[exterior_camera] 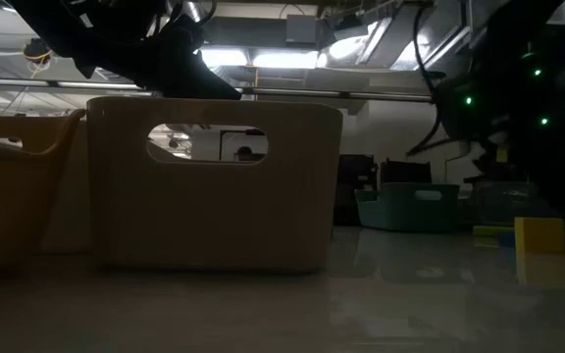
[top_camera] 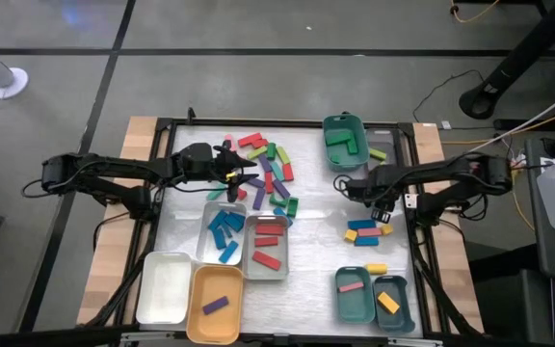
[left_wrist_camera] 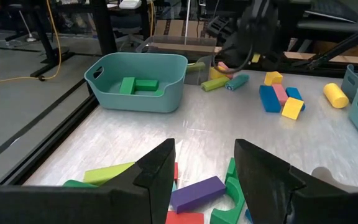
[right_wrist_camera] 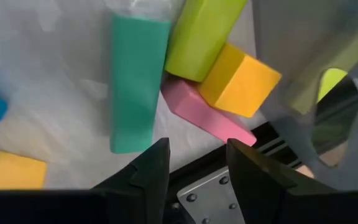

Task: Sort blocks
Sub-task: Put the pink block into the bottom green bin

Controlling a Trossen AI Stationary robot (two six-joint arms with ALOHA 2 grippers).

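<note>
A pile of mixed blocks (top_camera: 268,169) lies on the table's far middle. My left gripper (top_camera: 244,180) hovers open at the pile's left side; in its wrist view a purple block (left_wrist_camera: 197,191) and green ones lie below the fingers (left_wrist_camera: 204,155). My right gripper (top_camera: 347,185) stands open, pointing steeply down, near a small cluster beside the green bin (top_camera: 328,125). That cluster holds a teal block (right_wrist_camera: 135,81), a lime block (right_wrist_camera: 201,31), a yellow block (right_wrist_camera: 238,81) and a pink block (right_wrist_camera: 204,112). Nothing sits between the right fingers (right_wrist_camera: 197,152).
Near the front stand a grey tray with blue blocks (top_camera: 208,217), a grey tray with red blocks (top_camera: 251,260), a white tray (top_camera: 162,287), an orange tray (top_camera: 215,323) and two teal trays (top_camera: 353,313). Loose blocks (top_camera: 366,231) lie at the right. The green bin holds green blocks.
</note>
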